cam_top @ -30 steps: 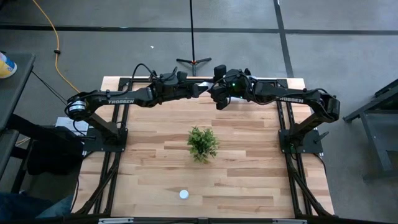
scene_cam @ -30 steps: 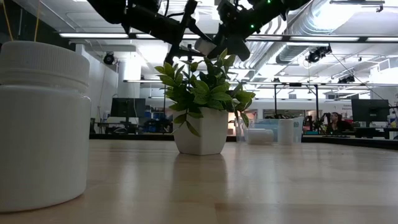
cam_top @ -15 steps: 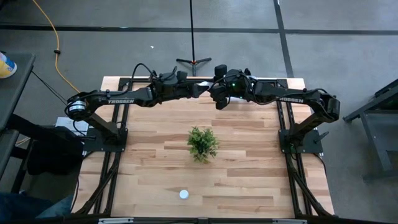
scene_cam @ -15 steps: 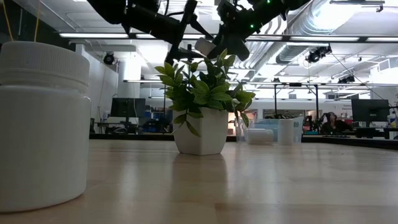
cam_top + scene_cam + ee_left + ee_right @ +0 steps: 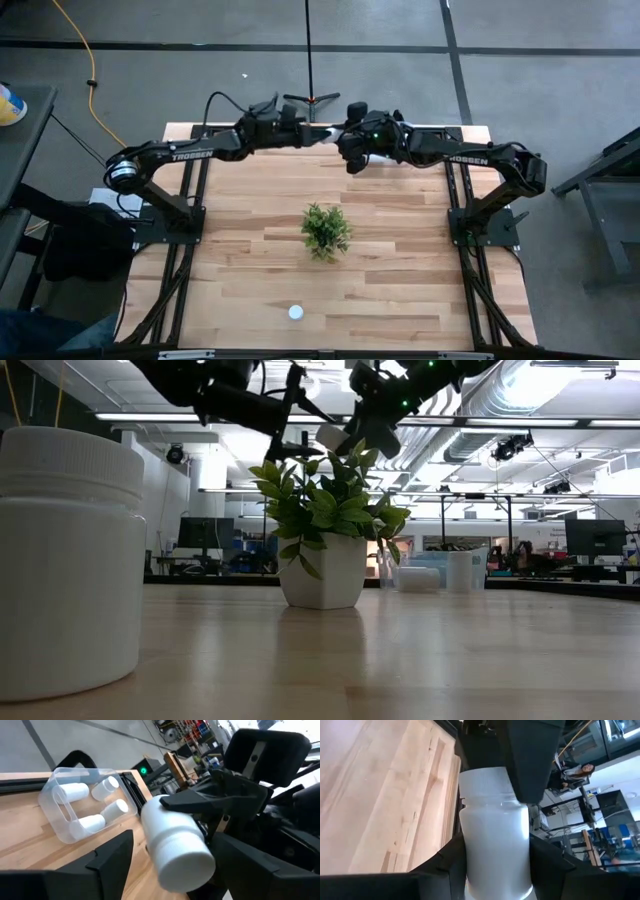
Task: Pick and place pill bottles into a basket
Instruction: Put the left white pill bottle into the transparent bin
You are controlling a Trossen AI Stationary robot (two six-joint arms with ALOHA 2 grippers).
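Note:
A white pill bottle (image 5: 172,840) hangs high over the table's far edge with my right gripper (image 5: 495,851) shut on it; the low view shows it as a white spot (image 5: 333,436). My left gripper (image 5: 175,847) is open. Its fingers stand on either side of the bottle's cap end without touching. The clear basket (image 5: 56,822) rests on the table below, at the far edge, with several bottles lying in it. Another bottle (image 5: 295,312) stands upright near the front edge. My right gripper pinches the bottle's body (image 5: 470,851) between its two fingers, on the half away from the ribbed cap (image 5: 485,776). The bottle is lifted clear of the table. Its cap end points toward my left gripper.
A small green plant in a white pot (image 5: 326,230) stands at the table's middle. The near bottle (image 5: 65,560) fills the left of the low view. Dark frame rails run along the table's left and right sides.
My left gripper has opened and let go of the bottle, then swung a little toward the table's far edge. The bottle stays in my right gripper, which has kept its place.

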